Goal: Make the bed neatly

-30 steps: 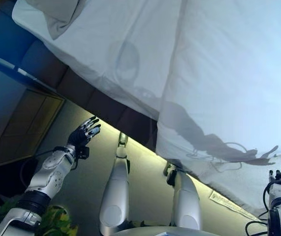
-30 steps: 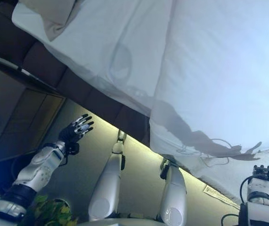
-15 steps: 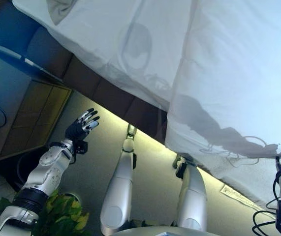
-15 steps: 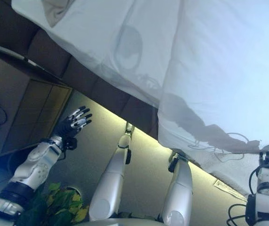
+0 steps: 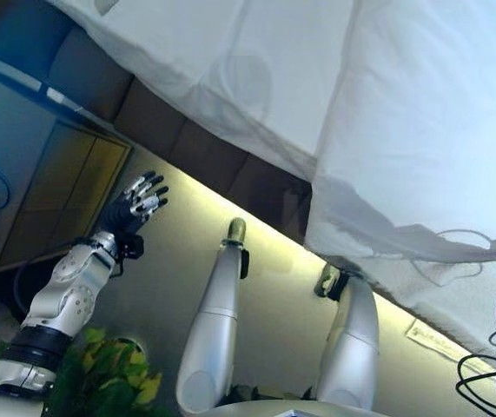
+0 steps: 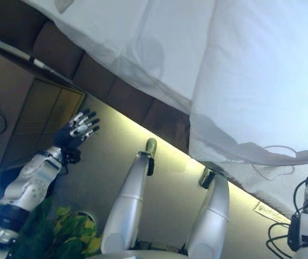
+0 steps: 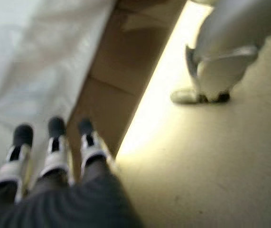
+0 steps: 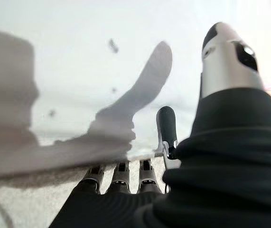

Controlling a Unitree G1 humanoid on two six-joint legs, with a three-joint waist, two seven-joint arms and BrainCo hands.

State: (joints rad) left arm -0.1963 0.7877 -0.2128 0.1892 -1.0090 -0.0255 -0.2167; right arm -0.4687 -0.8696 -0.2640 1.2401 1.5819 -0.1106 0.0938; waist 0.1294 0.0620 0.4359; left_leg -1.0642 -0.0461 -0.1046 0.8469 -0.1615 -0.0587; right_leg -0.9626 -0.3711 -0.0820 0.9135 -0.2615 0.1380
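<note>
Across bed, white duvet edge runs diagonally; right hand fingers hidden under it; left hand open.

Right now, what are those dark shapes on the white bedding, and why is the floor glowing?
In the right wrist view the dark shapes are shadows thrown on the white duvet beside the right robot hand; in the left eye view a yellow light strip glows under the bed frame.

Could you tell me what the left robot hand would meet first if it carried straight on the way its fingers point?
Probably the brown bed base: the left robot hand is open over the floor, fingertips aimed at it, though depth is unclear. The white sheet lies above it.
</note>
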